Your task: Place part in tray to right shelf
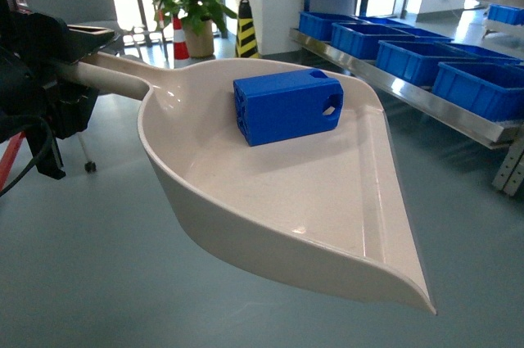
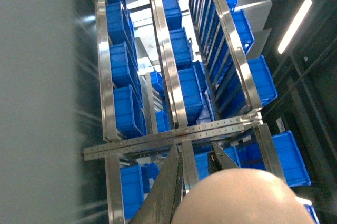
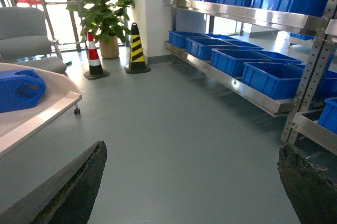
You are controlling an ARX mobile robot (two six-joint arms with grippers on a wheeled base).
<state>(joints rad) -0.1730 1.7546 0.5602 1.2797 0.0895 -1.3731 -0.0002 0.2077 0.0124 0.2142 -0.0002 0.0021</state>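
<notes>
We find the tray [image 1: 327,225] held in the air over open grey floor [image 1: 98,282], its flat front lip pointing toward the lower right of the head view. The right shelf [image 1: 426,102] stands beyond that lip, well apart from it, with clear floor between them. One part [image 1: 286,106] lies inside the tray, near the back wall where the handle [image 1: 106,70] joins. The right wrist view shows the same part [image 3: 18,89] resting on the tray's [image 3: 37,113] rim side, at far left.

The left gripper [image 1: 57,78] sits at the handle's end; its fingers are closed on the handle. The right gripper [image 3: 192,182] has its fingers [image 3: 79,187] spread wide, holding and touching nothing.

Counts: one tray, one part, more than four blue crates [image 1: 483,86] visible on the shelf's lower level in the head view, two traffic cones [image 3: 137,50], one potted plant [image 3: 102,8], one grey chair [image 3: 26,34].
</notes>
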